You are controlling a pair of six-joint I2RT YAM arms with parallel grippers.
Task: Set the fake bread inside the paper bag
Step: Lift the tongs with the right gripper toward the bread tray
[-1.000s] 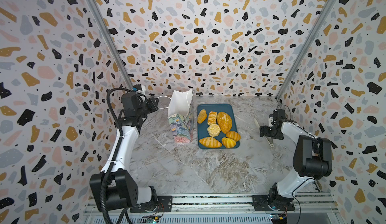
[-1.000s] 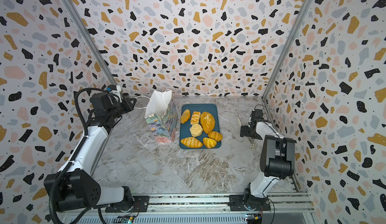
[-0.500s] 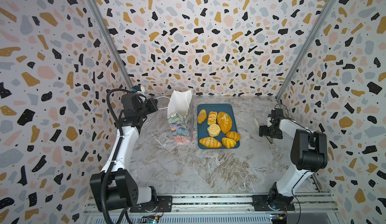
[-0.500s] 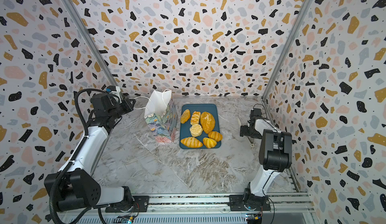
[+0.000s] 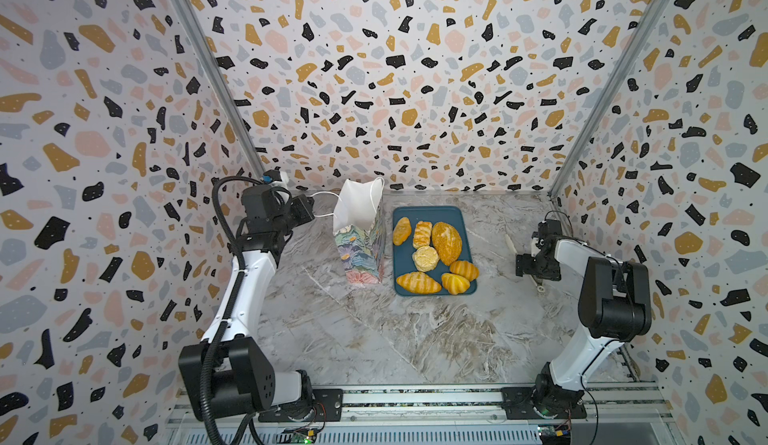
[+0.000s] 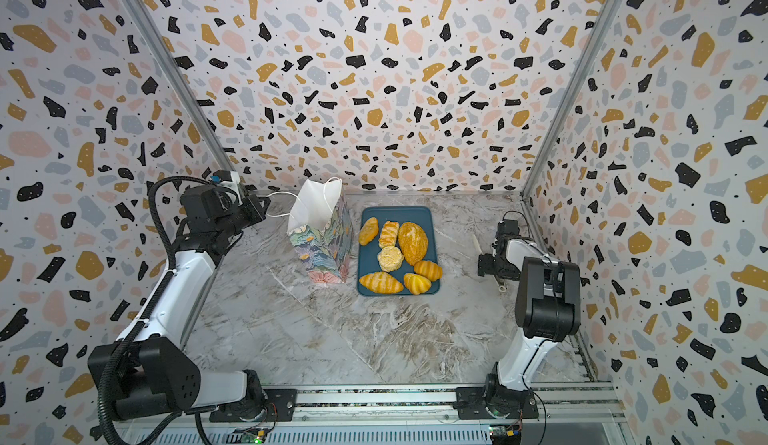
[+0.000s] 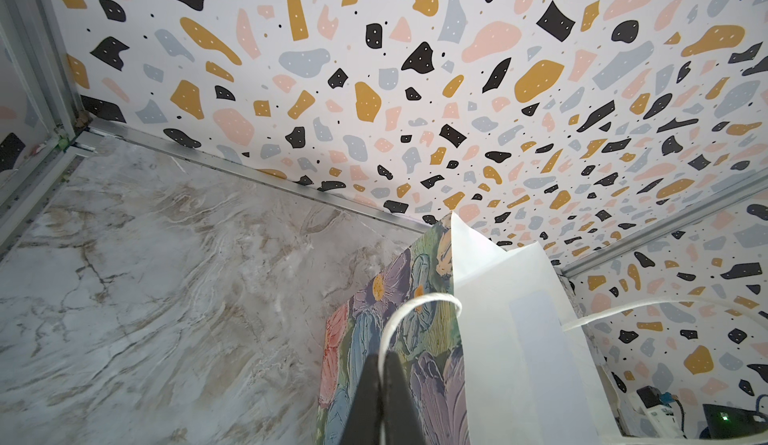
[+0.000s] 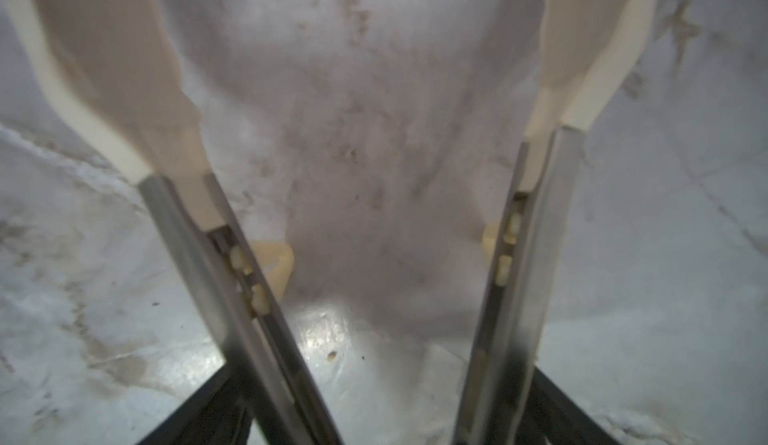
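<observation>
The paper bag (image 5: 360,237) (image 6: 322,243) stands upright left of the tray, its white mouth open. My left gripper (image 5: 312,213) (image 6: 264,210) (image 7: 380,357) is shut on the bag's white cord handle (image 7: 415,302), left of the bag's top. Several pieces of fake bread lie on the dark-blue tray (image 5: 432,213) (image 6: 399,213): a seeded loaf (image 5: 446,242), a pale round bun (image 5: 425,258), a croissant (image 5: 417,283). My right gripper (image 5: 524,263) (image 6: 489,264) (image 8: 349,36) hangs open and empty low over the table, right of the tray, its dark fingers open around a pair of metal tongs with cream heads.
The marble table (image 5: 374,339) is walled by terrazzo-patterned panels on three sides. Both arm bases sit on a rail (image 5: 415,397) along the front edge. The bag stands close against the tray's left edge.
The right arm's elbow has shifted slightly while its gripper stays beside the tray. The left gripper and the bag have not moved.
</observation>
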